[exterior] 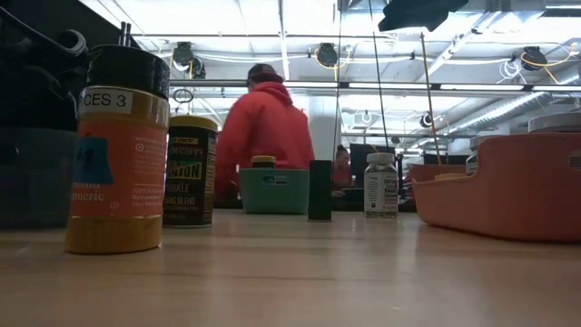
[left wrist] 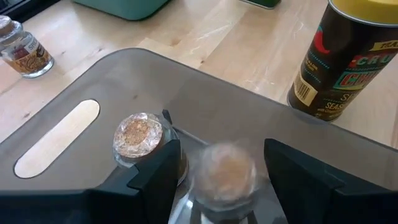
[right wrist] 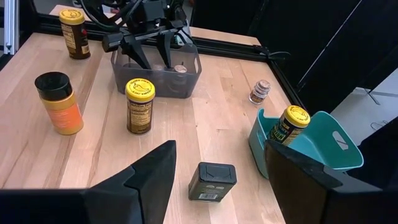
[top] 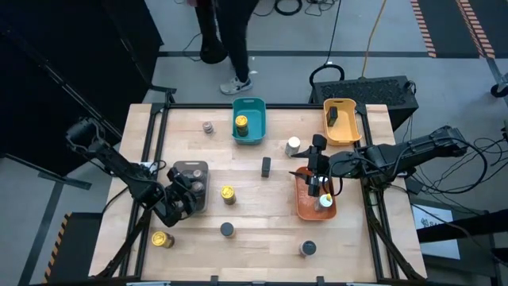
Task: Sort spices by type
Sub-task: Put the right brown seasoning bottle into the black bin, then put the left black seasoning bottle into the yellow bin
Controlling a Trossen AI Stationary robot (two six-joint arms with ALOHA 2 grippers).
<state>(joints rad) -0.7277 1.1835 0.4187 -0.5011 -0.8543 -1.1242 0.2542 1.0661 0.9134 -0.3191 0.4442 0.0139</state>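
My left gripper (top: 181,197) (left wrist: 221,155) is open and low in the grey tray (left wrist: 205,81). Its fingers stand on either side of a grey-brown-topped jar (left wrist: 225,171), with a gap showing on each side. A second such jar (left wrist: 138,133) stands beside one finger. My right gripper (top: 319,184) (right wrist: 221,148) is open and empty above the orange tray (top: 305,208), which holds a white-topped jar (top: 324,202). On the table stand yellow-topped jars (top: 228,195) (top: 163,239), dark-topped jars (top: 227,229) (top: 308,249), a slim black tin (top: 266,165), a white-topped jar (top: 293,145) and a grey-brown-topped jar (top: 208,127).
The teal tray (top: 248,131) at the far edge holds a yellow-topped jar (top: 241,123). The yellow tray (top: 343,131) holds a slim black tin (top: 333,115). A person in red (exterior: 265,127) stands beyond the far edge. Bare wood lies at the table's middle.
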